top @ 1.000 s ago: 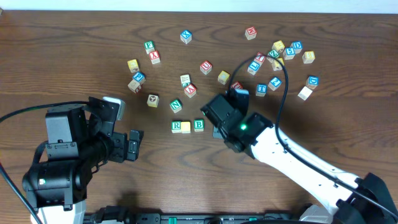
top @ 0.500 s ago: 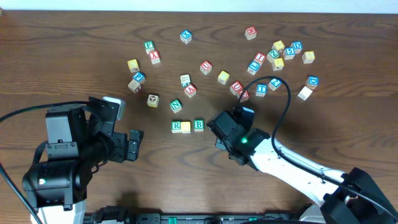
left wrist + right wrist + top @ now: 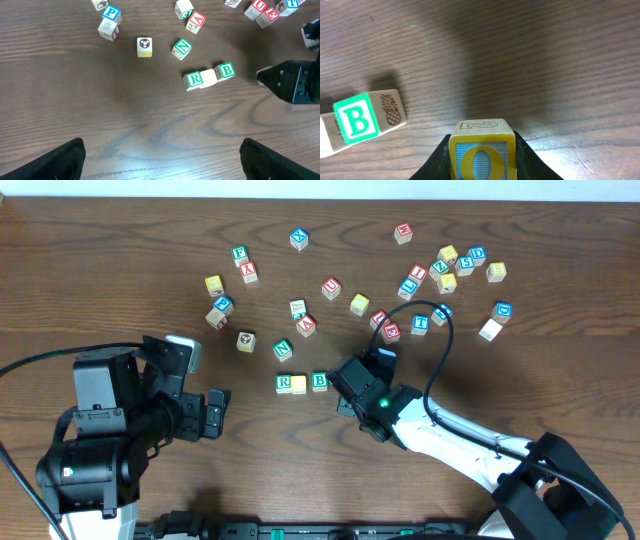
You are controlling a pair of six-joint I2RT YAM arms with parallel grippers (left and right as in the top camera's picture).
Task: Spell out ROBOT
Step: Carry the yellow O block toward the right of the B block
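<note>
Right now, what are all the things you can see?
Table: one, brown wood, under everything.
R block: one, green, left end of the front row.
Middle block: one, yellowish, between R and B.
B block: one, green, right end of that row.
O block: one, yellow letter, right of the B block.
T block: one, blue, far right.
Loose blocks: over twenty, mixed colours, scattered farther back.
Left fingers: two, black, open, front left.
Right fingers: two, black, shut on the O block.
</note>
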